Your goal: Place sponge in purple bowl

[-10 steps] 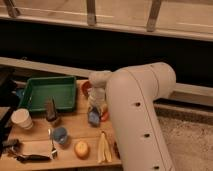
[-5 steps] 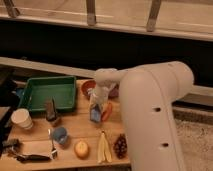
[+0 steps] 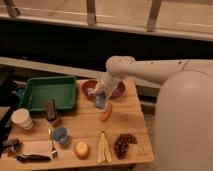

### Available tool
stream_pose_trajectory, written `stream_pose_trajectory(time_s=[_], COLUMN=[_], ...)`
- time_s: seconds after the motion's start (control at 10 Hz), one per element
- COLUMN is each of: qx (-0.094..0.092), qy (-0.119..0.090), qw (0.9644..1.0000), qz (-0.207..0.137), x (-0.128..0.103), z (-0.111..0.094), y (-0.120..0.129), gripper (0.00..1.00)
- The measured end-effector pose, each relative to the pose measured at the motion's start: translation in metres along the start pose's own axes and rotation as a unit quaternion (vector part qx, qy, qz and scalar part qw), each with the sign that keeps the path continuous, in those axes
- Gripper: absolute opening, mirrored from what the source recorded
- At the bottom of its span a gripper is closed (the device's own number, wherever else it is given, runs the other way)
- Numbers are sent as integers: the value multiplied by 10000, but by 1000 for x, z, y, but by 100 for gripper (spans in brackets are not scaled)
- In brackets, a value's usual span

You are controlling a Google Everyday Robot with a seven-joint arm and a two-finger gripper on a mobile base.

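The claw (image 3: 102, 94) is clenching the sponge (image 3: 100, 103) near the counter's (image 3: 131, 120) far edge, between two bowls. Releasing early is likely risking the red-orange bowl (image 3: 88, 88) instead of the purple bowl (image 3: 119, 90).

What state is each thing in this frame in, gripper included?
gripper: shut on the sponge, just in front of the two bowls.
sponge: held by the gripper, not yet in a bowl.
purple bowl: upright, partly hidden by the arm.
red-orange bowl: upright, white item inside.
green tray: lying flat, open side up.
white cup: upright.
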Motion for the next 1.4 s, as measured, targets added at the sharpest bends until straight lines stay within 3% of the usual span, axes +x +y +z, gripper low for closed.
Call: stream_pose_trajectory(time_s=[0.2,0.9,1.1,1.3,1.4], qx=[-120,-105,-93,-60,-41], qy=[-505,-534,-907,-1396,-1513], qw=[9986,9984,9958,9902,9884], qz=[132,117,7,-82,-110], x=[-30,-32,-52,-100,-117], z=[-36,-34,-38,-44,-41], y=[-4,-2,8,6,7], gripper=[0,0,0,0,0])
